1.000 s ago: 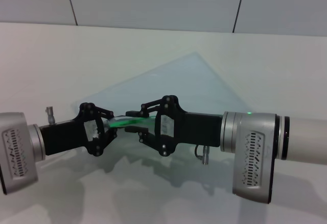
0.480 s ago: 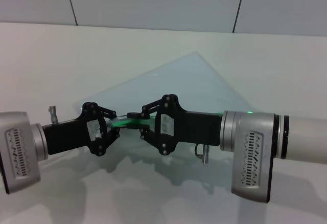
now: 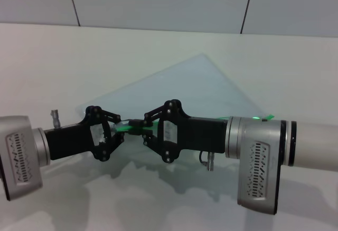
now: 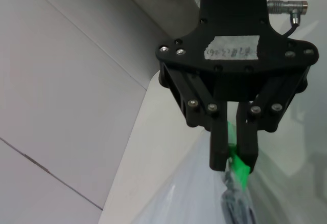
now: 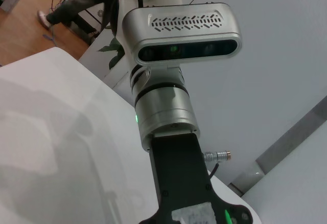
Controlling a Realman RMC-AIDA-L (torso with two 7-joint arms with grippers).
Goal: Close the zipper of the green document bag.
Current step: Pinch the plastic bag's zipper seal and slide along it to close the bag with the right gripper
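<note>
Your green document bag lies flat on the white surface, one corner pointing away from the robot, its near edge lifted where both arms meet. The zipper runs along that near edge, a bright green strip showing between the two pincers. The left pincer is pressed together on the zipper's end. The right pincer faces it, just beside it, pinching the zipper; you cannot make out the slider.
</note>
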